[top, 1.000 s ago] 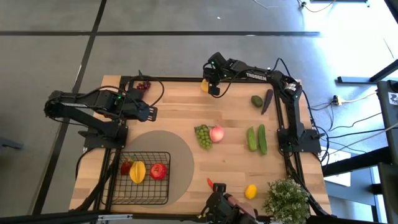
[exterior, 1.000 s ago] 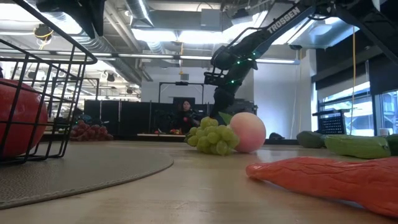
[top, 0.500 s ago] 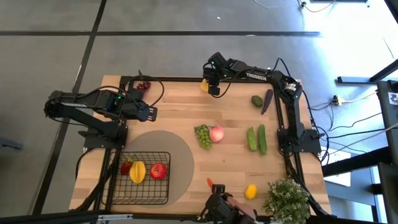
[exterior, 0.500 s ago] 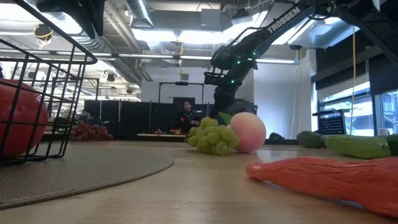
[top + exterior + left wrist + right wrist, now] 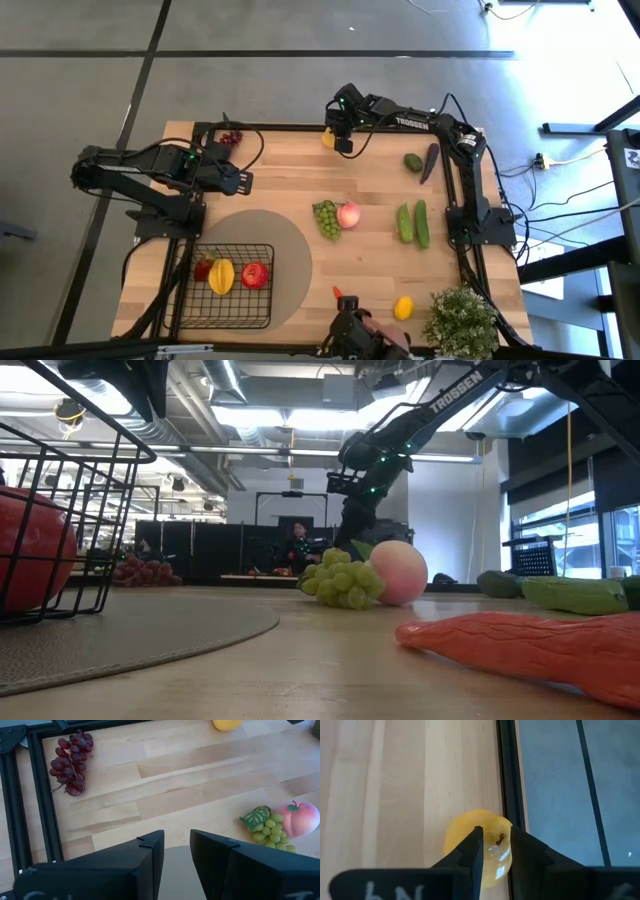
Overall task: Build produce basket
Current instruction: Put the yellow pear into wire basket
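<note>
The black wire basket (image 5: 190, 318) stands on a round tan mat (image 5: 290, 245) at the near left. It holds a yellow fruit (image 5: 221, 275), a red apple (image 5: 254, 274) and a small red fruit (image 5: 203, 268). A yellow fruit (image 5: 462, 827) lies at the table's far edge, against the black frame. My right gripper (image 5: 496, 832) slants down over it, open by a narrow gap, with the stem showing between the fingertips. My left gripper (image 5: 176, 837) hangs open and empty above the table's left side, near the mat's far rim. My right gripper's fingertips (image 5: 476, 840) stand over the top of the yellow fruit, either side of its stem (image 5: 498, 840), coming at it on a slant from above. I cannot tell whether they touch it. The fruit rests on the table.
Green grapes (image 5: 326, 218) and a peach (image 5: 348, 214) lie mid-table. Two cucumbers (image 5: 413, 223), a green fruit (image 5: 413, 162) and an eggplant (image 5: 430, 162) lie at the right. Purple grapes (image 5: 231, 137) are far left; a chili (image 5: 337, 293), a lemon (image 5: 403, 307) and a plant (image 5: 462, 322) are near.
</note>
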Controlling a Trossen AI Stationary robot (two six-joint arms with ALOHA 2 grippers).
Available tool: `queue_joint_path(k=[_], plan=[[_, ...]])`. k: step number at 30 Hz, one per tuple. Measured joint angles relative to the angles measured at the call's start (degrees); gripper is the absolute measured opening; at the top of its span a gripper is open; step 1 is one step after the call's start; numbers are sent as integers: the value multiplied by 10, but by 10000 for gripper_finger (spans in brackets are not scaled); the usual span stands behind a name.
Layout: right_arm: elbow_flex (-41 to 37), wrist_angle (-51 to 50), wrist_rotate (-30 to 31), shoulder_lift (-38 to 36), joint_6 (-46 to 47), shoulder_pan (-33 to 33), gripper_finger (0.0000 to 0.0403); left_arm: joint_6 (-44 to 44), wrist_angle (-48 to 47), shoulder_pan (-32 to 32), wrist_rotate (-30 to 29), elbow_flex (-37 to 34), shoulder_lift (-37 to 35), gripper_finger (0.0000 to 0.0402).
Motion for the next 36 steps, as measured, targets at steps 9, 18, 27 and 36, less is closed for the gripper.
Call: queue_joint_path(k=[9, 18, 27, 36], plan=[[0, 2, 0, 0, -1, 0, 33, 0, 0, 0, 0, 0, 0, 84], [0, 2, 24, -3, 26, 3, 2, -1, 0, 0, 0, 0, 0, 84], [78, -80, 80, -11, 45, 32, 1, -2, -1, 0, 0, 0, 0, 84], [223, -185, 85, -11, 90, 89, 0, 35, -23, 0, -6, 0, -7, 84]])
